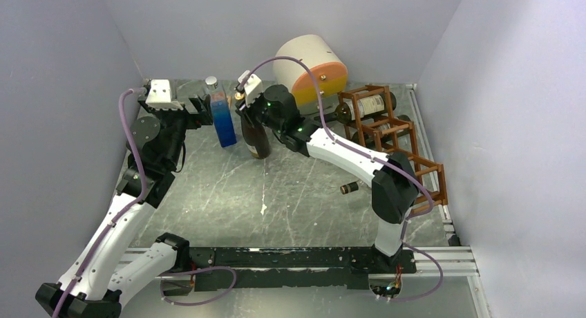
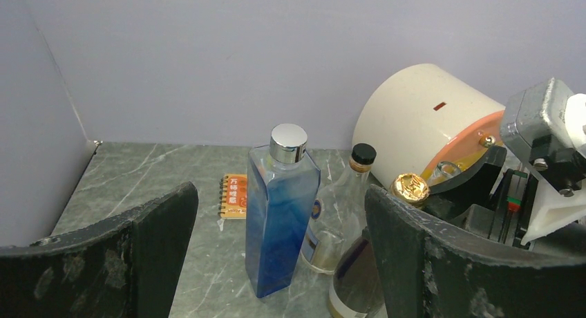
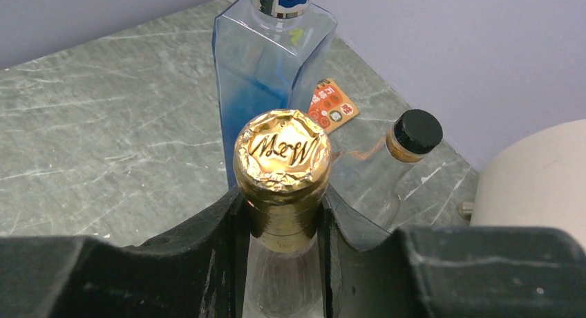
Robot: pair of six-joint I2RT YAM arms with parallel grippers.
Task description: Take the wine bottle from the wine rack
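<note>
Firmly, right gripper [image 3: 280, 214] clamps wine bottle [image 3: 282, 148]; second bottle [image 1: 370, 105] in rack [image 1: 442, 185]

The left arm [image 1: 117, 221] reaches along the left side to the far end, left gripper [image 1: 202, 110] level, fingers [image 2: 138, 256] spread wide; the right arm [image 1: 345, 155] stretches far and leftward, right gripper [image 3: 280, 218] clamped around the wine bottle [image 3: 282, 152] neck.

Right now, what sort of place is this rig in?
Likely a lab robot test cell: plain walls box in a marble-look table, a metal rail at its near edge, staged props like the wine rack and wine bottle.
</note>
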